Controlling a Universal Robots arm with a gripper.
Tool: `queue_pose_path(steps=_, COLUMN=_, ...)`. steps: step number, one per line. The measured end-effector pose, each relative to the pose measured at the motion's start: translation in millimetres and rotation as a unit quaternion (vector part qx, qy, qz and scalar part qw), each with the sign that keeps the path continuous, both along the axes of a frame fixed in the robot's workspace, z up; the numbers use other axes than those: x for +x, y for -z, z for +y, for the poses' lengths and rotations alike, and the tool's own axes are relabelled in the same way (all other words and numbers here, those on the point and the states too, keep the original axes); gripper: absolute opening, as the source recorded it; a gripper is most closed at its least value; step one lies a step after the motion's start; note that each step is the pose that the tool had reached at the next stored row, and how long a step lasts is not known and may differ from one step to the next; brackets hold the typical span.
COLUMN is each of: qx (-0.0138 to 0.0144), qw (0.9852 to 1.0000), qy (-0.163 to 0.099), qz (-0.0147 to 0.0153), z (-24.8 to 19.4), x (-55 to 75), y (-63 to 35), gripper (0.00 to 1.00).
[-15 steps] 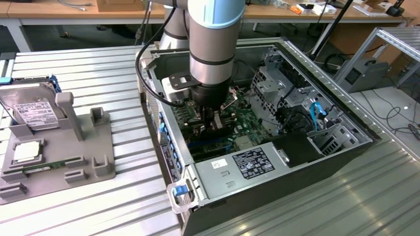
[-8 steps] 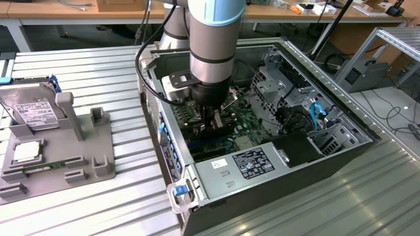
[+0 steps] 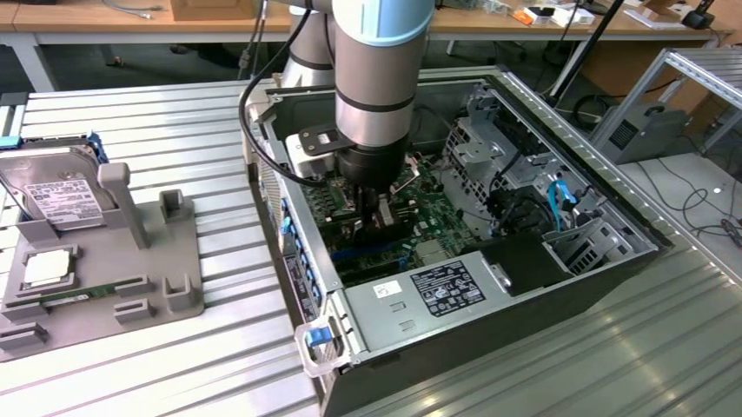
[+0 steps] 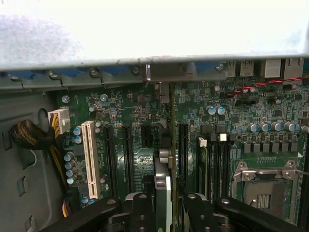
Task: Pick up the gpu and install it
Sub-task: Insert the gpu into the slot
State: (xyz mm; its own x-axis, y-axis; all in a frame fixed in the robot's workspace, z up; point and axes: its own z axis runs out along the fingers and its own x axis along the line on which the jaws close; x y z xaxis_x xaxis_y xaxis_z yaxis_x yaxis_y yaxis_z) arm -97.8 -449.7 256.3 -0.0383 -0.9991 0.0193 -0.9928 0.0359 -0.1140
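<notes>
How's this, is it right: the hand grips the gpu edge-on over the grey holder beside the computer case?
Not the place. The hand grips the gpu edge-on inside the computer case, over the motherboard and its slots, as the wrist view shows; the grey holder stands apart at the exterior view's left.

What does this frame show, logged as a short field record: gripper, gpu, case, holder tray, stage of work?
gripper: low inside the open computer case, over the motherboard
gripper state: shut on the gpu
gpu: held edge-on between the fingers, lined up along the expansion slots
holder tray: grey tray at the exterior view's left, hard drive standing in it
stage: gpu carried into the case; whether it is seated cannot be told
</notes>
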Motion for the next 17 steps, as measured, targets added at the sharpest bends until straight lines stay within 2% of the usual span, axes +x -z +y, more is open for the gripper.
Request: queue_pose_path(steps=17, qx=0.0000, qw=1.0000, qy=0.002, qz=0.0000, z=0.2, x=0.0, y=2.7, gripper=0.27)
